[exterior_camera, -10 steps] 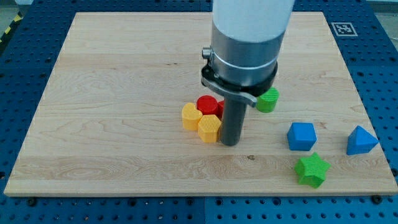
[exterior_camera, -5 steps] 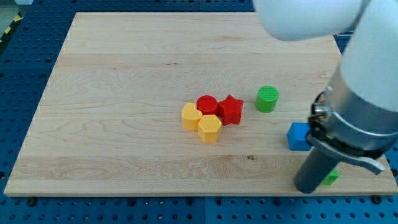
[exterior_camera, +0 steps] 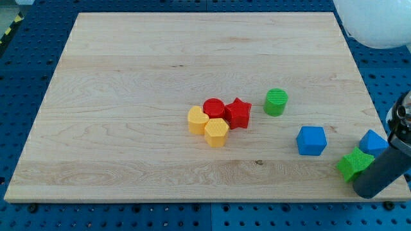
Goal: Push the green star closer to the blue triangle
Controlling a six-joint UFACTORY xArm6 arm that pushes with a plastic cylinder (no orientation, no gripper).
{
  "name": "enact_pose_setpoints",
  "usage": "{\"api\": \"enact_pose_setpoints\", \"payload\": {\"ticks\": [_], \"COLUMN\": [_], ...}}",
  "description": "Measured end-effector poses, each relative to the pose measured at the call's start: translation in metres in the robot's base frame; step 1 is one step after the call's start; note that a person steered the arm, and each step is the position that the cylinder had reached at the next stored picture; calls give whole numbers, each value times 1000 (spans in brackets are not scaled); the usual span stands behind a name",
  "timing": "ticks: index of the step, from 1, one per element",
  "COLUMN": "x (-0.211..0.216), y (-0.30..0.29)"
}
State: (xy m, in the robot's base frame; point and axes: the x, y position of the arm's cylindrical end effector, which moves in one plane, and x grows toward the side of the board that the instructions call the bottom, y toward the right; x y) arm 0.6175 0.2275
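Near the view's bottom right corner, the green star (exterior_camera: 354, 164) sits on the wooden board (exterior_camera: 128, 96), touching the blue triangle (exterior_camera: 373, 142) just up and right of it. My tip (exterior_camera: 367, 192) is right beside the star's lower right; it is a plain rod with nothing to open or close. The blue cube (exterior_camera: 311, 140) sits to the left.

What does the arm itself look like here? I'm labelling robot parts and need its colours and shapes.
Only parts show at the view's right edge. My tip ends a straight, smooth, dark grey cylindrical rod. Above the rod sits a darker collar, mostly cut off by the frame. At the view's top right is a rounded, glossy white arm shell. No cables or markings are visible.
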Motion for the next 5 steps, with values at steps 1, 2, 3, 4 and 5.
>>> {"api": "enact_pose_setpoints", "payload": {"ticks": [1,2,3,4,5], "x": [-4,-10,-10,-10,-8], "y": [6,14,15,7,-18]}}
